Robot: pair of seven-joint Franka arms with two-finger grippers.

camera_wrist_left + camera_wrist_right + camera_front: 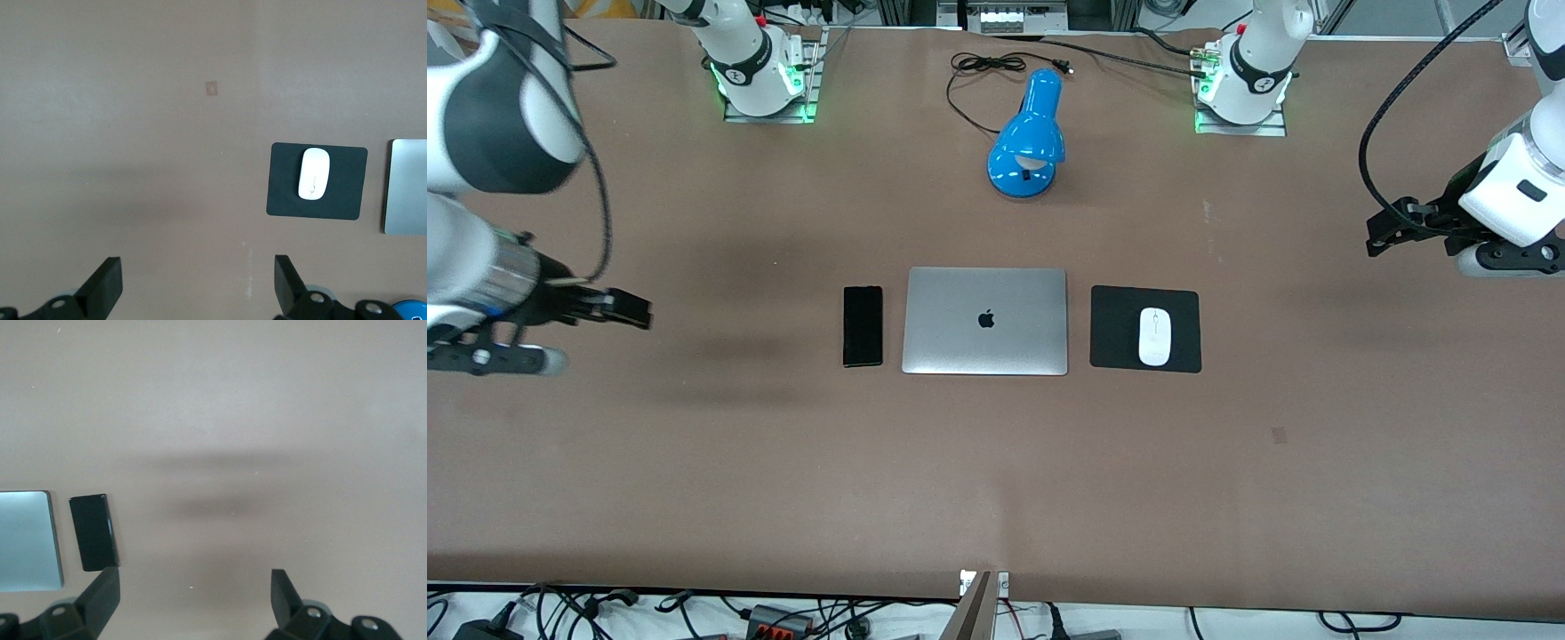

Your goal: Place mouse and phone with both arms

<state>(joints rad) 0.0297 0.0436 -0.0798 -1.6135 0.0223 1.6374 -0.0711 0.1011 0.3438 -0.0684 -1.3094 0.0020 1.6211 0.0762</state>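
One mouse (1154, 336) on pad (1116, 329), one phone (863, 325) beside laptop (985, 321). My left end effector (1387, 233) and right end effector (633, 311) both spread wide, empty, raised over bare counter (996, 480) ends.

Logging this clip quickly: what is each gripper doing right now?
Left gripper: open, empty, over bare table toward the left arm's end.
Right gripper: open, empty, over bare table toward the right arm's end.
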